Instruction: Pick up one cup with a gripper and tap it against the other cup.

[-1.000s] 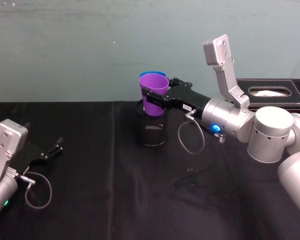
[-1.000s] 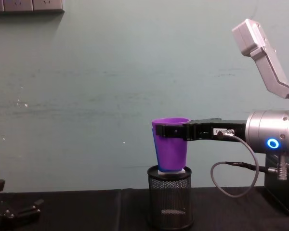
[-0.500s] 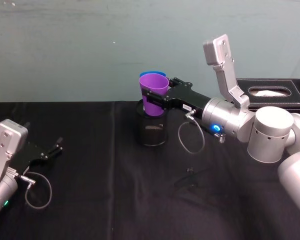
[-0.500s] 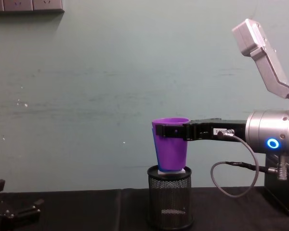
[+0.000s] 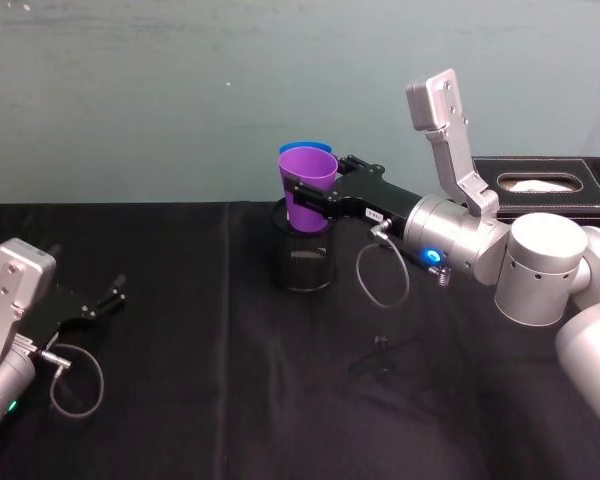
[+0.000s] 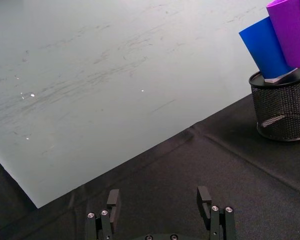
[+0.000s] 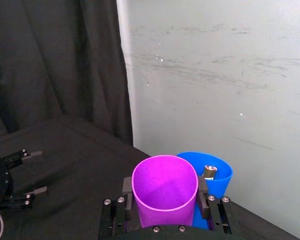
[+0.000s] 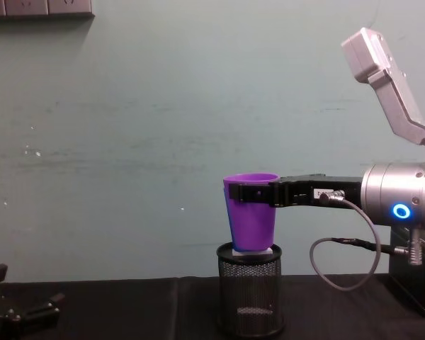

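Black cloth covers the tabletop (image 5: 180, 400) before a pale green wall (image 5: 130, 90), where we see the right gripper (image 5: 310, 197), jaws clamped on the purple cup (image 8: 251, 227) held just beside the blue cup (image 6: 264, 47) atop a mesh pen holder (image 8: 249, 290), the left gripper (image 6: 157, 197) parked low on the left, jaws apart.

Legible text, brands, numbers: none are recorded.

Entry 1: small white label (image 5: 373, 213). It is fixed on the black body of the right gripper (image 5: 302, 192), behind the fingers clasped round the purple cup (image 5: 308, 190). Dark characters are printed on it, but they are too small to be read.

Entry 2: lit blue ring indicator (image 8: 401, 211). It is set in the silver wrist housing (image 8: 397, 195) of the right arm. It is noted as a sign only.
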You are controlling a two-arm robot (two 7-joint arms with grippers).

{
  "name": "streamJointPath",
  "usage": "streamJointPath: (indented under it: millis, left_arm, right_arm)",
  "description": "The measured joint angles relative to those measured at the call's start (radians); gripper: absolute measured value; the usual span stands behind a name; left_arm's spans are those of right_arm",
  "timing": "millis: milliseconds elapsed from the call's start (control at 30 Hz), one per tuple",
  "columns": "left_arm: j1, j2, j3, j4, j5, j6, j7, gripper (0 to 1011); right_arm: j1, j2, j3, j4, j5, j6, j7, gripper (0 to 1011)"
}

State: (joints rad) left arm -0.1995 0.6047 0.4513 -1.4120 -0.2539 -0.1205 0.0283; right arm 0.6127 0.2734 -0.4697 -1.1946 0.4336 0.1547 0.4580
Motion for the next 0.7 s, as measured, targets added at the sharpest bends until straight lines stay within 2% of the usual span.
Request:
streamJointPath:
  millis: [700]
  left_arm:
    - [0.000,0.000,0.000,0.000,0.000,0.000,0.000,1000]
  right_arm:
    - [0.000,0.000,0.000,0.000,0.000,0.000,0.000,736]
